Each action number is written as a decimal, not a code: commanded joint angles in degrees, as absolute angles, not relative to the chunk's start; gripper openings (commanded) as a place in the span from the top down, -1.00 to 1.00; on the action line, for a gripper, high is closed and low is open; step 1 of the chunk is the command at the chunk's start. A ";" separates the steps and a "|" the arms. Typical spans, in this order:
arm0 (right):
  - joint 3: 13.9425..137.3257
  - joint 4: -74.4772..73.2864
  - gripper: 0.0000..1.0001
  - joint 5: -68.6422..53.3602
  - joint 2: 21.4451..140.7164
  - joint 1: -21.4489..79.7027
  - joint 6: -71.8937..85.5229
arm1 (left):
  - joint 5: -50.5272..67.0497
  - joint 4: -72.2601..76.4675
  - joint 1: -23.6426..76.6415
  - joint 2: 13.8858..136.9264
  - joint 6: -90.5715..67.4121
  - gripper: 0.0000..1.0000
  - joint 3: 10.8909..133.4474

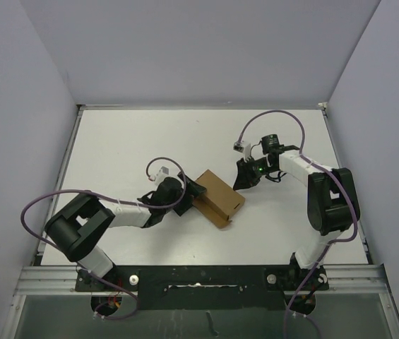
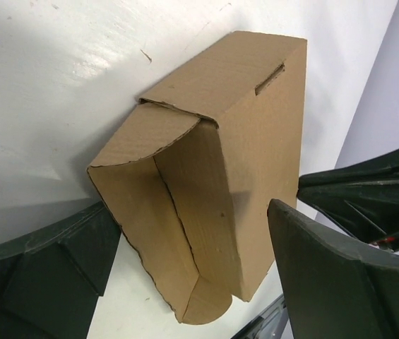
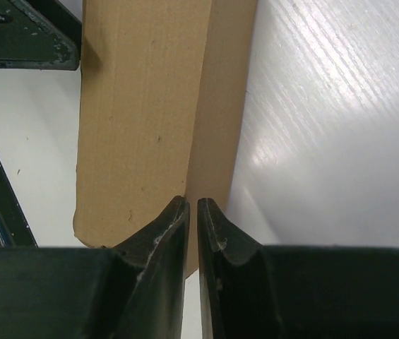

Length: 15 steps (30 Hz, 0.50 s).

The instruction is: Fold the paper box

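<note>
Your left claw (image 2: 192, 208) sits at the left end of the paper box (image 1: 219, 197), and its jaws stand wide apart. In the left wrist view one finger (image 2: 51, 268) is low on the left and the other finger (image 2: 340, 282) low on the right, with the open end of the box between them. Both fingers are close against the cardboard. You cannot tell from these views whether either one actually presses on it, and nothing is clamped.

The box lies near the middle of the worktop (image 1: 150, 141), a little toward its near edge, and is turned diagonally. Its walls are up and a top panel with a slot covers the far part. The end facing your left claw gapes open, with a rounded tab at each side of that opening.

Your right claw (image 3: 192, 206) is at the far-right side of the box, with its jaws almost together. Only a thin slit shows between the fingertips (image 3: 174, 215). The tips are right at a long edge of the box, where the lighter top face meets the darker side. Whether they nip any cardboard in that slit cannot be told.
</note>
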<state>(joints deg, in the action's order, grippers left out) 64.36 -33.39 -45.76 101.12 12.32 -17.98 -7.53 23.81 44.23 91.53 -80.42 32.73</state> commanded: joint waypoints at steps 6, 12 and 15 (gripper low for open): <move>66.66 -34.63 0.78 -46.55 101.61 13.11 -19.42 | -9.21 17.26 44.56 93.96 -81.29 -0.32 35.90; 67.70 -35.71 0.73 -46.02 100.91 13.10 -20.82 | -8.34 16.18 44.56 94.77 -81.05 -0.12 36.64; 68.47 -36.23 0.59 -44.86 99.45 13.05 -22.41 | -7.85 15.88 44.56 95.29 -80.86 -0.11 36.82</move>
<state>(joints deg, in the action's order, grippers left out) 65.63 -35.35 -45.43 101.14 12.82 -20.01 -7.55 19.44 44.23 92.95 -81.58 35.44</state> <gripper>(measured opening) 0.166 0.559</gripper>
